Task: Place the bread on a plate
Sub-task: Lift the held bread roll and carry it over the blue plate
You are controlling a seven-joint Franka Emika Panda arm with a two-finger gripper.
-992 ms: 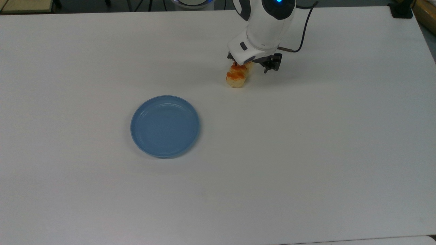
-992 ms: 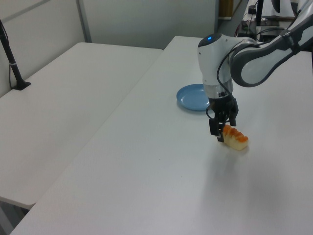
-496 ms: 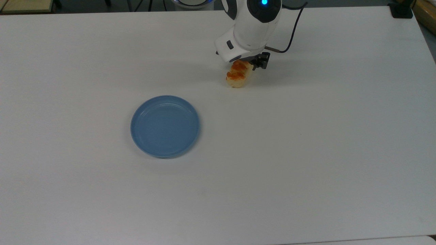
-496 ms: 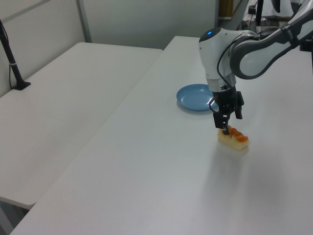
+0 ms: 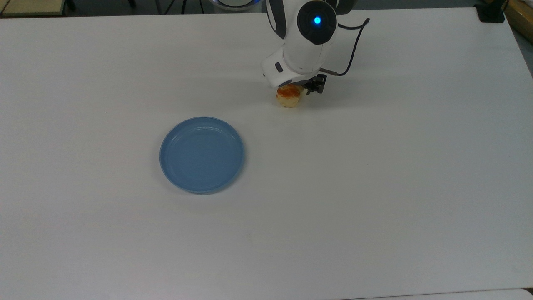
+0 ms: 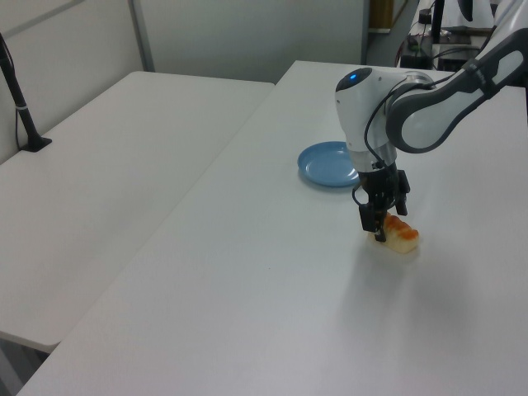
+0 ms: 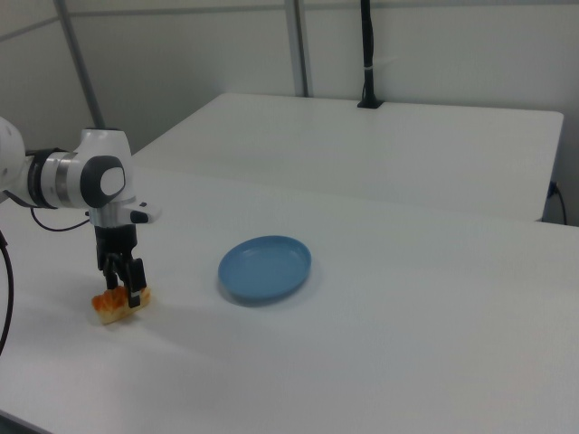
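While I'm lowering my gripper (image 6: pixel 379 228) over the bread (image 6: pixel 398 235), the fingers are straddling it, one each side, parted and not clamping yet. The bread is sitting flat on the white surface (image 5: pixel 374 187), glazed bumps up, near the far edge in the top view. The light-blue plate (image 5: pixel 202 154) is lying well apart, down and toward the top view's left.

To do this grasp well, I'm judging:
- centre on the middle bump, so the load isn't tipping out one end
- squeeze across the short width, not the length
- get the fingertips low on the pale sides, below the glaze; it looks lumpy and possibly slick
- close gently, since it may squash
- lift straight up before heading for the plate
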